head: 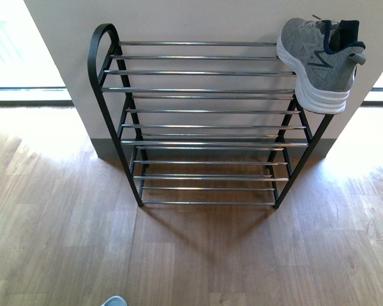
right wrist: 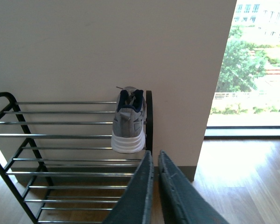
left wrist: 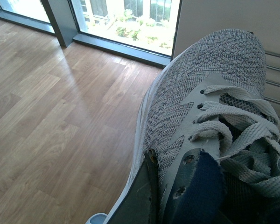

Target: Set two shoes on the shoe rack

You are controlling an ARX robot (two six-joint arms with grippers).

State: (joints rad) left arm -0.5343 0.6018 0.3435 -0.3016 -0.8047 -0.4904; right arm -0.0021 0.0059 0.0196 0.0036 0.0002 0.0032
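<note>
Nearest me, the L gripper (left wrist: pixel 154 186) is clamped on the held sneaker (left wrist: pixel 200 93) at the collar side. One finger shows outside the upper and the other is hidden, prob. inside. The shoe hangs above the wood floor (left wrist: pixel 46 116), toe toward the wall (head: pixel 198 19), w/ rack bars just beside it. Gripped that far back, toe wt could swivel it or pull it free mid-swing, imo. The R gripper (right wrist: pixel 154 186) has its fingers almost together, nothing in them, pointed at the shoe rack (head: pixel 204 90). The rack stands against the wall and its chrome bars are thin w/ gaps, so a sole set down crooked could tip btwn them. The left arched rail (head: pixel 89 67) may snag the toe on approach. The racked sneaker (head: pixel 319 60) sits on the top tier at the far right end, just beside the right rail, heel out by the near bar. Bumping the frame or crowding it w/ the 2nd shoe could knock it off.
</note>
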